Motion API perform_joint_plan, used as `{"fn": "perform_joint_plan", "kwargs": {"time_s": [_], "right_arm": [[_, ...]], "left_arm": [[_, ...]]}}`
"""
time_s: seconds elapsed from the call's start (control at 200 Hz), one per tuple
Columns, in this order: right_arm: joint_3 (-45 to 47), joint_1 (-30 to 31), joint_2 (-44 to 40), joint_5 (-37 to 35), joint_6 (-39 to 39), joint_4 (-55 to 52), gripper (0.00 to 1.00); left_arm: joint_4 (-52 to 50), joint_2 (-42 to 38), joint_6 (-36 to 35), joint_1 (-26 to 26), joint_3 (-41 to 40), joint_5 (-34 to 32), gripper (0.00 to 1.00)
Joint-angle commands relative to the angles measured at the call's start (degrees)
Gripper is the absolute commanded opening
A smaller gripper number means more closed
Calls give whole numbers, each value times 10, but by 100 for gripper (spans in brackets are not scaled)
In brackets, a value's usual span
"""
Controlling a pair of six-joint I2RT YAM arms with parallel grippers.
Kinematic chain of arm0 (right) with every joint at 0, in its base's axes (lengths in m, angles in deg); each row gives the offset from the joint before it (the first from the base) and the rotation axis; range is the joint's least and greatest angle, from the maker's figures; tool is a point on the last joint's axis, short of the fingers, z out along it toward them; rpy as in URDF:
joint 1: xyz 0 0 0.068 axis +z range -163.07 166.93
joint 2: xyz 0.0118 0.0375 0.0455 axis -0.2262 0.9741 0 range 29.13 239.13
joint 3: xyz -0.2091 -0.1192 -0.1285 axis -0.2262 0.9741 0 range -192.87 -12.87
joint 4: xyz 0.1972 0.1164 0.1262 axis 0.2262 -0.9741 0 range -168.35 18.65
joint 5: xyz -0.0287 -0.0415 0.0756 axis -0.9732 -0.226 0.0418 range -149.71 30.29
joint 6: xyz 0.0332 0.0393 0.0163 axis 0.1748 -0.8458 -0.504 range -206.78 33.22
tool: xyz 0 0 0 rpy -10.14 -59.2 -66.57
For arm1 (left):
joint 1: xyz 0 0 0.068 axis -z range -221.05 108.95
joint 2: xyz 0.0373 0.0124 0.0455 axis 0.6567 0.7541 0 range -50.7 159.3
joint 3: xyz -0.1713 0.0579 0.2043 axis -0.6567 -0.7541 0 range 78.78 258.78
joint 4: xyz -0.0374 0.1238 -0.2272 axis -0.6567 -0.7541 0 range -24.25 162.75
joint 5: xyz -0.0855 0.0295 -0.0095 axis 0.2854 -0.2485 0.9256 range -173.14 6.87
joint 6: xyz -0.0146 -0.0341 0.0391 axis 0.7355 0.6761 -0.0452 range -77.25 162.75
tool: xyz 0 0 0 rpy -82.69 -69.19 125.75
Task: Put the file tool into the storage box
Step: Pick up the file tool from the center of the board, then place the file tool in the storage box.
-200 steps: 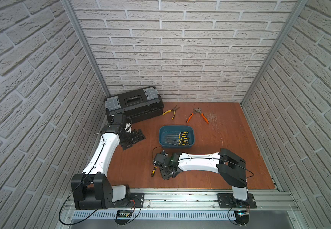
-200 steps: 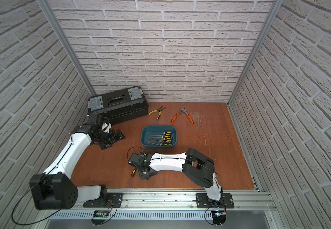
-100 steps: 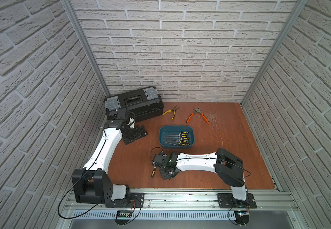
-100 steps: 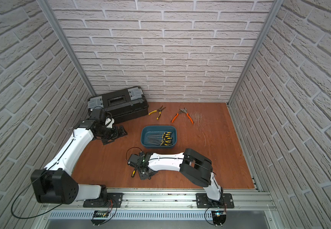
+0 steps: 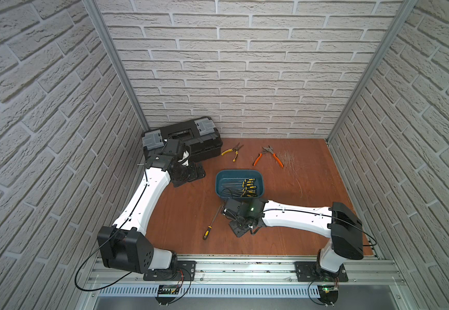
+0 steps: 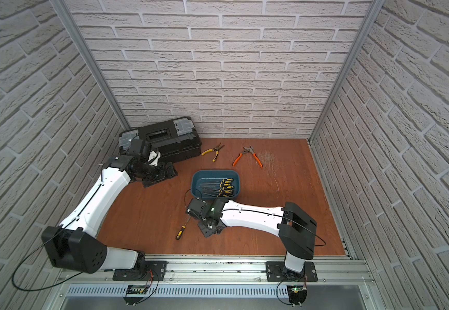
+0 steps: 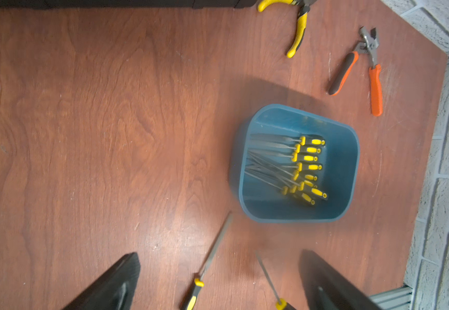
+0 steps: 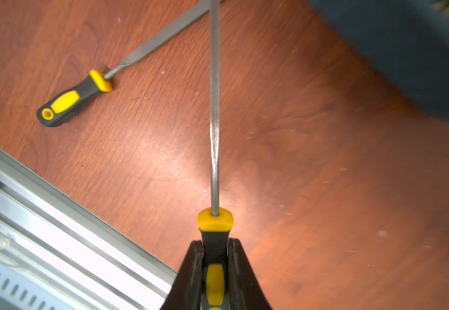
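Note:
My right gripper (image 8: 214, 249) is shut on the black-and-yellow handle of a file tool (image 8: 214, 134), whose thin steel shaft points straight out from the jaws. In both top views the wrist covers this file; the right gripper (image 5: 240, 228) hangs just in front of the storage box (image 5: 219, 185), a teal tub (image 6: 195, 185) holding several files. A second file (image 5: 212, 222) lies on the table to the left, also visible as the loose file (image 8: 75, 98). My left gripper (image 7: 218, 256) is open and empty, back near the toolbox as the left gripper (image 5: 196, 173).
A black toolbox (image 5: 183, 137) with grey latches stands at the back left. Yellow pliers (image 5: 231, 151) and orange pliers (image 5: 269, 157) lie behind the tub. An aluminium rail (image 5: 244, 268) runs along the table's front edge. Brick walls close in three sides.
My right gripper has shut on the file's handle and shifted a little toward the tub. The left arm has drawn back toward the toolbox.

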Motion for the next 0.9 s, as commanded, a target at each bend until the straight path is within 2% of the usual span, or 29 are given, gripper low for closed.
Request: {"fn": "perform_joint_plan", "kwargs": {"time_s": [0.0, 0.33, 0.585, 0.895], "right_arm": [[-19, -22, -34, -12, 103, -57, 2], [-103, -135, -57, 1, 256, -122, 3], [-171, -187, -8, 14, 350, -143, 2], [-249, -225, 93, -20, 503, -134, 2]], "left_arm": [[-2, 7, 11, 4, 30, -8, 98], [4, 19, 23, 4, 65, -14, 98], [-1, 23, 29, 4, 80, -25, 98], [-4, 21, 54, 21, 72, -28, 98]]}}
